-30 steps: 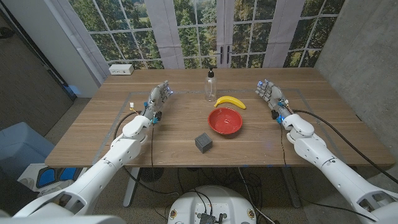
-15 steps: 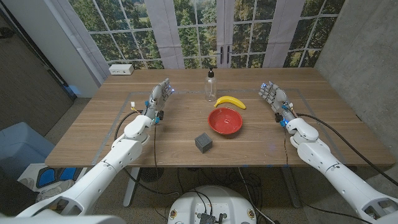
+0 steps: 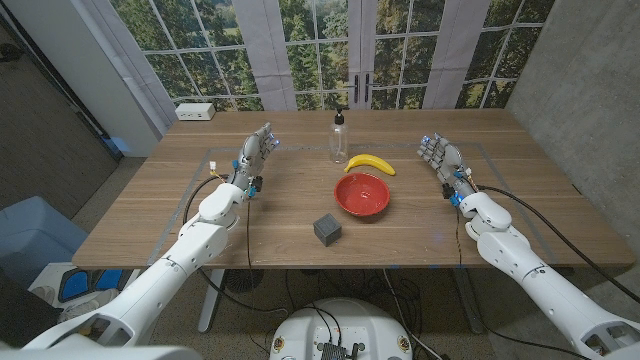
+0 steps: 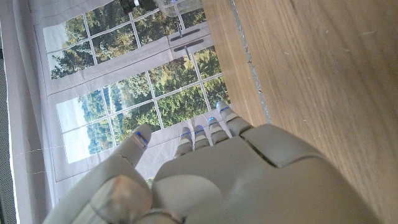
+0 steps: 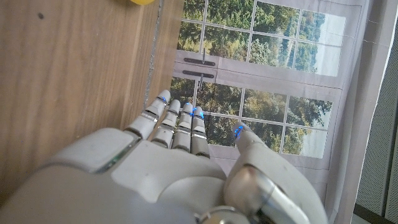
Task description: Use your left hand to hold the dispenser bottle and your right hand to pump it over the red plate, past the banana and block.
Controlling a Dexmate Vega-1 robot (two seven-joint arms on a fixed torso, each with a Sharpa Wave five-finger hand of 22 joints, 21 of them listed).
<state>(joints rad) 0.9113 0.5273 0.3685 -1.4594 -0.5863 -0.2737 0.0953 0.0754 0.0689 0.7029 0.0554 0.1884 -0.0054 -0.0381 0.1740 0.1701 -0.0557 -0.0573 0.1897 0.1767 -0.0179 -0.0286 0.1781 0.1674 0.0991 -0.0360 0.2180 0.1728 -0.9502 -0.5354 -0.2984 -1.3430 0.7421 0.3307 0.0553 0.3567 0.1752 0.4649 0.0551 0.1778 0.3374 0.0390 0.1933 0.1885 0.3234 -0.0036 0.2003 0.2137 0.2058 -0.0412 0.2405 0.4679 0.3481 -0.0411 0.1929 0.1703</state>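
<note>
Where the wooden table (image 3: 150, 235) meets upper centre frame stands the clear dispenser bottle (image 3: 339, 137), upright, black pump on top; banana (image 3: 370, 163) just right below it; red plate (image 3: 362, 194) beneath, centre; grey block (image 3: 327, 229) lower still. Left hand (image 3: 256, 157), centre-left, empty, fingers extended. Right hand (image 3: 440, 159), centre-right, likewise empty and spread.

Soft light falls on the printed cloth windows (image 3: 330, 45) behind the table (image 3: 280, 215) — shadows faint, focus sharp, edges slightly bowed.
</note>
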